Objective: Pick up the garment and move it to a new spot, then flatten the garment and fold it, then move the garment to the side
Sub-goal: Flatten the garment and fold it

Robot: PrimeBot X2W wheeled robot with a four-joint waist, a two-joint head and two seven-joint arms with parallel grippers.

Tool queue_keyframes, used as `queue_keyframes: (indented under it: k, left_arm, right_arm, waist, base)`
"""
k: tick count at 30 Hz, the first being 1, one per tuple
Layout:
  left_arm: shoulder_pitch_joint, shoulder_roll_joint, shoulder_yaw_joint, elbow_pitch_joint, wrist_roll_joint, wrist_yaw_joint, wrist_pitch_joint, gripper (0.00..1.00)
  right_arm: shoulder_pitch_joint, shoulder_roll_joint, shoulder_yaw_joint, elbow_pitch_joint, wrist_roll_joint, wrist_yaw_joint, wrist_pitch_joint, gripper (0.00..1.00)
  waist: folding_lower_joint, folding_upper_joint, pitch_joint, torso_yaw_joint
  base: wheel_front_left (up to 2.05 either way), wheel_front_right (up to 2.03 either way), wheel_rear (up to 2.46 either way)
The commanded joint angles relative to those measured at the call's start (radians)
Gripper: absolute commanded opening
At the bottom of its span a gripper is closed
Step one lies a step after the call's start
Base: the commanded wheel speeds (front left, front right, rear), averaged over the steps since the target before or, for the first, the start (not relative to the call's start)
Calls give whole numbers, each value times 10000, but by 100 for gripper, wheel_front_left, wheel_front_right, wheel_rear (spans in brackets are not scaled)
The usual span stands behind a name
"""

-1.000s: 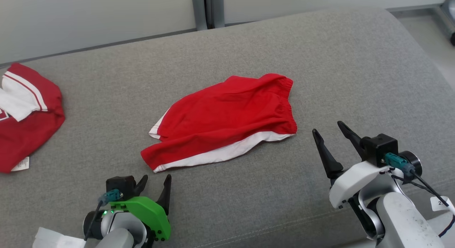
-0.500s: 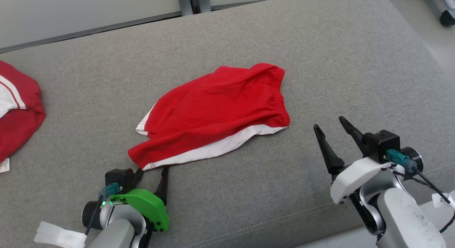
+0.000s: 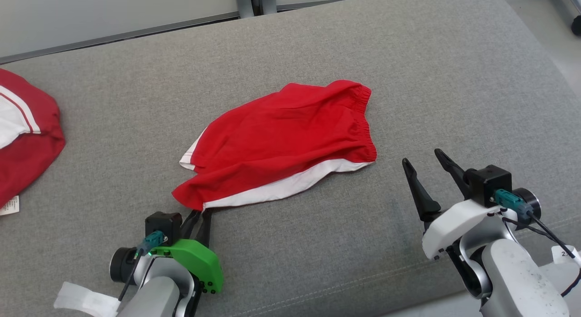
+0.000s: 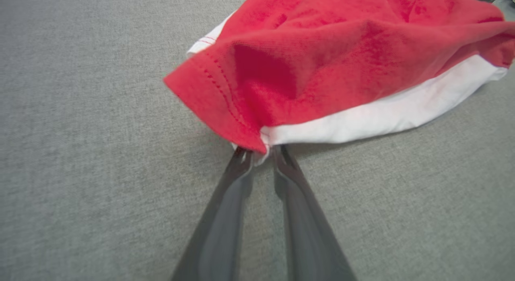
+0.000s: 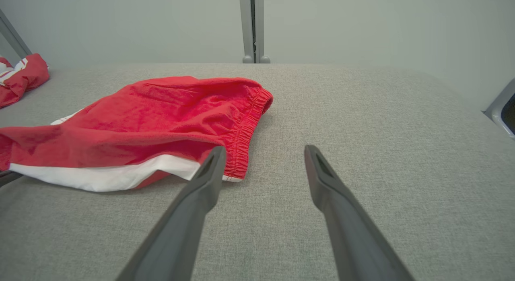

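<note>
A grey upholstered bench point(image 3: 408, 81) stands against a pale wall, with a grey post point(image 3: 254, 1) rising behind its far edge. The red shorts point(image 3: 286, 140) lie near the middle of the bench, waistband toward the right edge and white trim along the side nearest you. Your left gripper point(image 3: 198, 215) sits at the near left of the bench, its fingers drawn nearly together on the shorts' near-left hem corner. The left wrist view shows a bit of hem pinched between the tips and the cloth there raised off the bench. Your right gripper point(image 3: 424, 160) hangs over the near right of the bench, fingers spread wide and holding nothing, just beside the waistband's near end but apart from it. A second red-and-white garment point(image 3: 22, 135) lies at the left edge, well apart from the shorts.
</note>
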State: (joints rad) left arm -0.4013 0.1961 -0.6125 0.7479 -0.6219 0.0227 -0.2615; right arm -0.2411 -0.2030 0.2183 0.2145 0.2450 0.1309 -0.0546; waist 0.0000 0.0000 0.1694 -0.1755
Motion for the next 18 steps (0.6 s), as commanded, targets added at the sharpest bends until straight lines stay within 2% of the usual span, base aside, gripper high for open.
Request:
queue_keyframes:
  k: [1, 4, 12, 18]
  left_arm:
    - [91, -28, 96, -87, 147, 64, -40, 18]
    - [161, -74, 174, -188, 290, 31, -35, 1]
    - [249, -87, 375, -590, 606, -47, -37, 0]
    - [254, -254, 351, -812, 849, -129, -38, 0]
  right_arm:
    - [-163, -23, 36, 57, 119, -3, -5, 100]
    - [-252, -147, 190, 252, 266, -3, 107, 100]
    - [-949, -656, 858, 1565, 716, -3, 281, 100]
    - [-1791, -829, 2114, 3133, 1577, -3, 114, 100]
  waist:
    - [0, 0, -2, 22]
    - [0, 0, -3, 76]
    - [0, 0, -7, 465]
    - [0, 0, 46, 865]
  base:
    - [0, 0, 0]
    - [0, 0, 0]
    - [0, 0, 0]
    - [0, 0, 0]
